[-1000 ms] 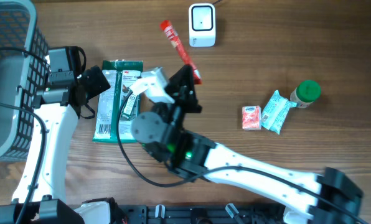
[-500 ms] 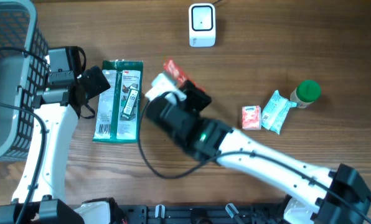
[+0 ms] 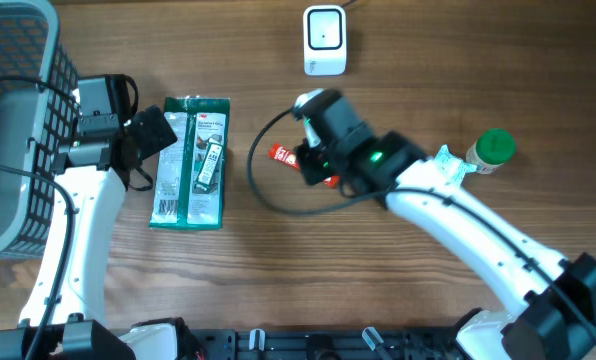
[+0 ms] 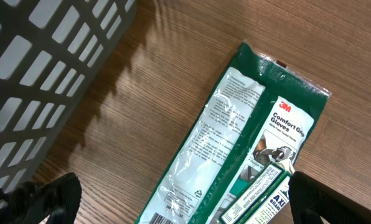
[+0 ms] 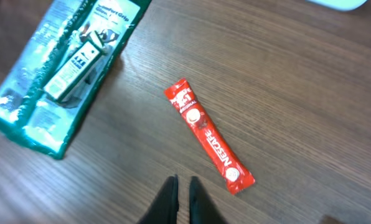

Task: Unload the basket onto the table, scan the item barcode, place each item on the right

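Red stick (image 5: 209, 144) loose on the desk (image 5: 310, 87), right tool (image 5: 180, 198) empty
The red stick lies flat, just beyond the right tool's tips at about 1 o'clock. The jaws are barely parted and hold nothing. A clean pickup likely needs wider jaws closing across its narrow middle, then the barcode turned toward the scanner (image 3: 325, 40) at 12 o'clock.

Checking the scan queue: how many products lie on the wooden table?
5: flat green glove pack with a small box on top left, red Nescafe stick centre, teal sachet and green-capped bottle right; right arm may hide more.
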Robot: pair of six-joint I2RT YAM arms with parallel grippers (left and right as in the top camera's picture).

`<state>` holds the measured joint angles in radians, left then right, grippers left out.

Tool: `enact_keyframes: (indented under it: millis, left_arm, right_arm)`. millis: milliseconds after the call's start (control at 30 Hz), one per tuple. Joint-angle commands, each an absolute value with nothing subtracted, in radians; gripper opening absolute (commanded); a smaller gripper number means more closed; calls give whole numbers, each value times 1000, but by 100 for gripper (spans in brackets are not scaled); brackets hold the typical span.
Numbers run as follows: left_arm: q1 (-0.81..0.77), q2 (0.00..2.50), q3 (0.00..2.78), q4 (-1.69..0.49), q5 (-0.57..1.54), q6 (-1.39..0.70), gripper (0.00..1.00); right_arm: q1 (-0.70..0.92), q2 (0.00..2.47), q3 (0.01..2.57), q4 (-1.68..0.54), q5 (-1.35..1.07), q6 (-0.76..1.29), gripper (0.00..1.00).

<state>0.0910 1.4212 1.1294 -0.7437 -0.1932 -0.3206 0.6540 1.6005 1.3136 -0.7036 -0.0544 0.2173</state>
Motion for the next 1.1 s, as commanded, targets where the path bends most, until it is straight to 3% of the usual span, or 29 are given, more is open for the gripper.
enact_keyframes:
  millis: [0, 133, 200, 233, 333, 400, 533, 733, 900, 1067]
  left_arm:
    - [95, 1416, 1132, -741, -192, -330, 100]
    - [95, 1416, 1132, -741, -192, -330, 100]
    - [95, 1416, 1132, -741, -192, -330, 100]
    - [95, 1416, 1132, -741, -192, -330, 100]
    - [95, 1416, 1132, -741, -192, -330, 100]
    - [95, 1416, 1132, -741, -192, -330, 100]
    - [95, 1416, 1132, -741, -192, -330, 100]
    - [95, 1416, 1132, -741, -192, -330, 100]
    - [95, 1416, 1132, -741, -192, -330, 100]
    - [95, 1416, 1132, -741, -192, -330, 100]
  right_arm:
    - [573, 1629, 1336, -780, -283, 75, 27]
    - [568, 1703, 1335, -835, -240, -44, 54]
    - [568, 1742, 1335, -812, -160, -33, 79]
    - [568, 1753, 1335, -800, -125, -17, 79]
    - [569, 1802, 1333, -742, -105, -40, 71]
    - [570, 1829, 1333, -712, -113, -83, 60]
    - [570, 1889, 1333, -697, -113, -105, 18]
    - [588, 1957, 1333, -700, -112, -148, 16]
    - [598, 1993, 1333, -685, -86, -162, 24]
    - [598, 2015, 1333, -673, -63, -176, 25]
